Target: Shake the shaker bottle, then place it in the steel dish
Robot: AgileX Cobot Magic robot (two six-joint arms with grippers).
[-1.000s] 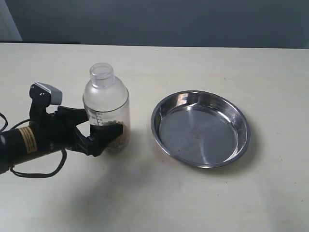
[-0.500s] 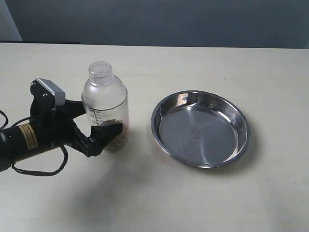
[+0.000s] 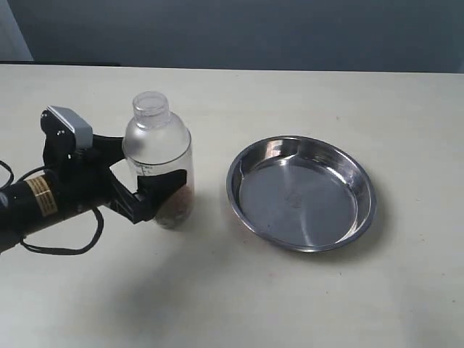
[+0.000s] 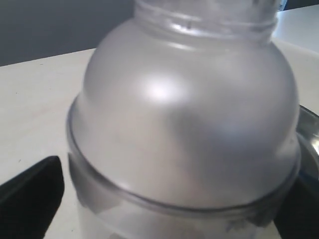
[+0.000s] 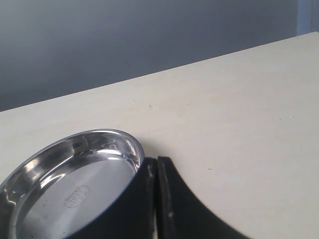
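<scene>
The shaker bottle (image 3: 158,156) is frosted clear plastic with a round neck, and brown pellets lie at its bottom. It stands upright at the left of the table. My left gripper (image 3: 156,176) is open around its body, one black finger (image 3: 161,187) crossing its front. In the left wrist view the bottle's dome (image 4: 184,114) fills the frame between both fingers (image 4: 30,199). The steel dish (image 3: 304,196) lies to the bottle's right, with nothing in it. My right gripper (image 5: 156,167) is shut on nothing, beside the dish's rim (image 5: 133,149); the exterior view does not show it.
The pale table (image 3: 304,94) runs wide behind and in front of both things. A dark wall (image 3: 232,29) stands beyond its far edge. A black cable (image 3: 65,250) loops under my left arm.
My left gripper has drawn a little to the left and up. The dish has not moved.
</scene>
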